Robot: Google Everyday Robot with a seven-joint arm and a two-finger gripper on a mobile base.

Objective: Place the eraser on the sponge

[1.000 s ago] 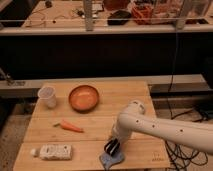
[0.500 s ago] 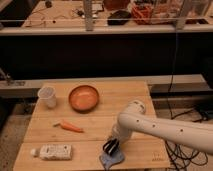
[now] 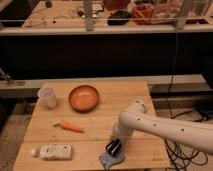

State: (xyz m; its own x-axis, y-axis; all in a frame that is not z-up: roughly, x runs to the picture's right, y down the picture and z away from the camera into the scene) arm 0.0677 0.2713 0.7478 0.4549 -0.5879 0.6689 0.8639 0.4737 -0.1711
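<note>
A thin pale blue-grey sponge lies near the front edge of the wooden table, right of centre. My gripper hangs on the end of the white arm, pointing down and touching or hovering just over the sponge's far part. Dark fingers cover that spot. The eraser cannot be made out; it may be hidden at the fingers.
An orange bowl sits at the table's back middle, and a white cup stands to its left. A carrot lies left of centre. A white bottle lies on its side at the front left. Cables hang off the right side.
</note>
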